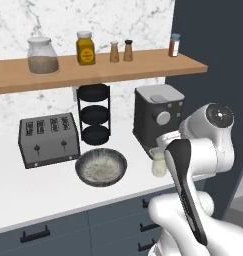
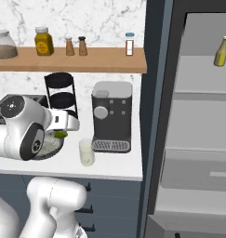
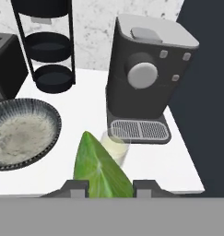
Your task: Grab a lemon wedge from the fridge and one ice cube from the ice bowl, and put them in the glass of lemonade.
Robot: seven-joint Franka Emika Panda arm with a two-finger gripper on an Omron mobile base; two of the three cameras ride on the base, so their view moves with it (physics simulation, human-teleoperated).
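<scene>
A yellow-green lemon wedge (image 3: pixel 100 170) sits between my fingertips, and my gripper (image 3: pixel 110 188) is shut on it, up above the counter. A sliver of the wedge (image 2: pixel 61 135) peeks out beside the hand. The glass of lemonade (image 3: pixel 114 146) stands on the white counter just beyond and below the wedge, in front of the coffee machine; it is also the pale tumbler (image 2: pixel 87 152) (image 1: pixel 158 164). The ice bowl (image 3: pixel 22 133) (image 1: pixel 101 167) lies left of the glass. The fridge (image 2: pixel 198 125) stands open at the right, pale shelves showing.
A dark coffee machine (image 3: pixel 148 78) stands right behind the glass. A black three-tier rack (image 1: pixel 94 113) and a toaster (image 1: pixel 48 139) sit at the back left. A wooden shelf (image 1: pixel 93 70) with jars hangs overhead. A yellow bottle (image 2: pixel 221 51) stands on a fridge shelf.
</scene>
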